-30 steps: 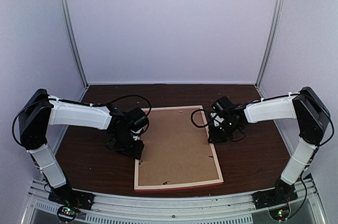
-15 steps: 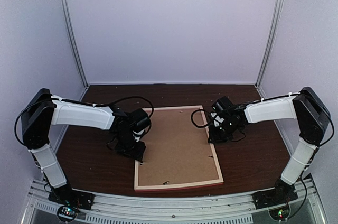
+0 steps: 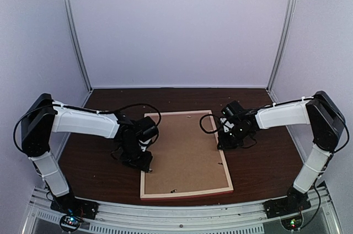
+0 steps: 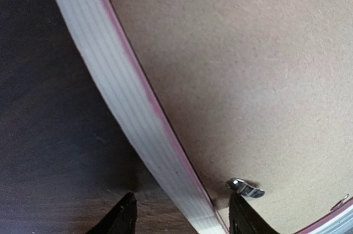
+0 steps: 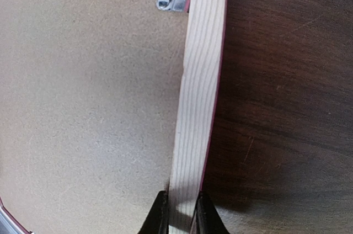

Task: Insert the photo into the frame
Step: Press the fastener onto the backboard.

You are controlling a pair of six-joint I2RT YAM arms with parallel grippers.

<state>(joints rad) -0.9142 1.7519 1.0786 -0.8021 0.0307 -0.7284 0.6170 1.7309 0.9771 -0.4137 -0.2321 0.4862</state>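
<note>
The frame [image 3: 185, 193] lies face down on the table, its pale wood back up and a thin pink rim at its edge. A brown backing board [image 3: 185, 151] fills it. The photo is hidden. My left gripper [image 3: 142, 162] is open at the frame's left rail. In the left wrist view the left gripper [image 4: 182, 207] straddles the rail [image 4: 127, 107], with a gap on each side. My right gripper [image 3: 222, 144] is at the right rail. In the right wrist view the right gripper [image 5: 182, 203] is shut on that rail [image 5: 201, 79].
A small metal retaining tab [image 4: 245, 188] sits on the backing board beside my left inner finger; another tab [image 5: 170, 3] lies farther along the right rail. Dark wood tabletop [image 3: 259, 162] surrounds the frame. Lilac walls enclose three sides.
My left arm has slid a little along the left rail toward the near edge, jaws still open. The right arm and the frame have not moved.
</note>
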